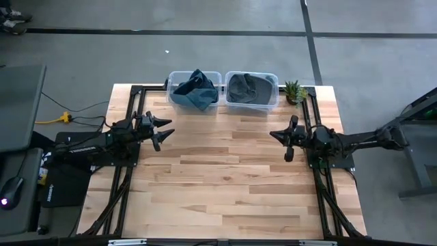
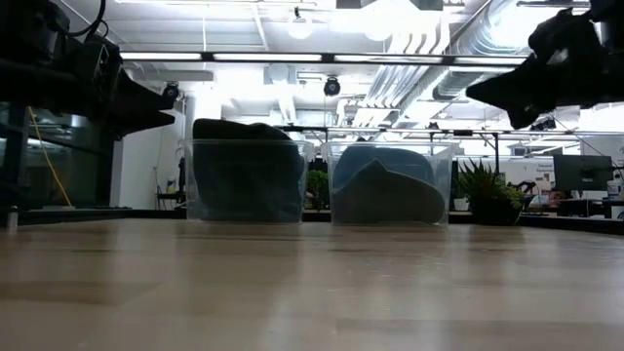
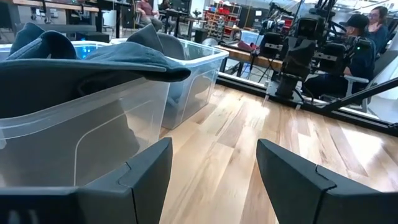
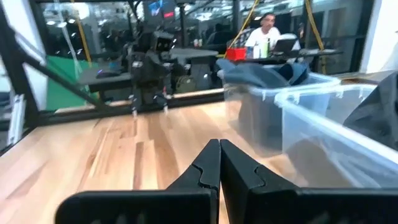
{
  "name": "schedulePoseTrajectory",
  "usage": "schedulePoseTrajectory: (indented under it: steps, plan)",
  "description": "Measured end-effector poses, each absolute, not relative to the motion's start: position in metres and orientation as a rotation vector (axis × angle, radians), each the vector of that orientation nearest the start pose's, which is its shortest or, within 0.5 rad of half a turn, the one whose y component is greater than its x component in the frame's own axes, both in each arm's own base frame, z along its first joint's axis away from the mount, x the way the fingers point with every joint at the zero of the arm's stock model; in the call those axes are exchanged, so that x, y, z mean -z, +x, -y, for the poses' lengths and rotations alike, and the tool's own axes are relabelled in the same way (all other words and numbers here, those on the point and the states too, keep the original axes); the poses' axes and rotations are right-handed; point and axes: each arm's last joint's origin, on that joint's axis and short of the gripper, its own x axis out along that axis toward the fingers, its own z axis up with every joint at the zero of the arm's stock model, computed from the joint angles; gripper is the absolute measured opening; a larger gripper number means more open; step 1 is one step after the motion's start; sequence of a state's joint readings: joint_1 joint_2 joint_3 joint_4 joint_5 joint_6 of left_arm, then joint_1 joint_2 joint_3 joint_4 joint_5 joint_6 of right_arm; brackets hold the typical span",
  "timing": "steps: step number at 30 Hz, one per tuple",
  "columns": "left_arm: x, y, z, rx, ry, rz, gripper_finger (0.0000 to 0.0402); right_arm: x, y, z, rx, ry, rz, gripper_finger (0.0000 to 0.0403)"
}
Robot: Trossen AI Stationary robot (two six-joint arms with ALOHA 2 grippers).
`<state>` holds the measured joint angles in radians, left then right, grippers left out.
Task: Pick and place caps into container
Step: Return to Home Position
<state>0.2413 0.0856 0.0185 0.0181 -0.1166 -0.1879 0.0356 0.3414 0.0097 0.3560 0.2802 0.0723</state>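
Two clear plastic bins stand side by side at the table's far edge. The left bin [image 1: 194, 89] [image 2: 244, 181] [image 3: 74, 118] holds dark slate-blue caps [image 1: 196, 87], heaped above the rim, with one draped over it [image 3: 124, 59]. The right bin [image 1: 251, 89] [image 2: 390, 183] holds grey caps [image 1: 247, 87]. No cap lies on the bare table. My left gripper [image 1: 166, 132] [image 3: 214, 146] hovers open above the table, near the left bin's near side. My right gripper [image 1: 274, 135] [image 4: 219, 144] hovers shut, nearer than the right bin.
A small potted plant [image 1: 295, 91] [image 2: 483, 190] stands right of the right bin. Black frame rails [image 1: 130, 116] run along the table's left, right and far sides. Bare wood [image 1: 225, 178] stretches between the arms and toward the near edge. People sit in the room beyond [image 4: 267, 31].
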Motion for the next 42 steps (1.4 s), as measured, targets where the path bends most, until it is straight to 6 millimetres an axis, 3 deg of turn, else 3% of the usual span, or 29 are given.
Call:
schedulePoseTrajectory:
  steps: [13,42]
  plan:
    - [-0.164,0.098,-0.027,-0.358,-0.193,-0.019,0.0232,-0.157,0.108,-0.005,0.141,0.079,-0.106,0.0000]
    - [-0.164,0.098,-0.027,-0.333,-0.191,-0.027,0.0232,-0.158,0.108,-0.005,0.116,-0.129,-0.113,0.0001]
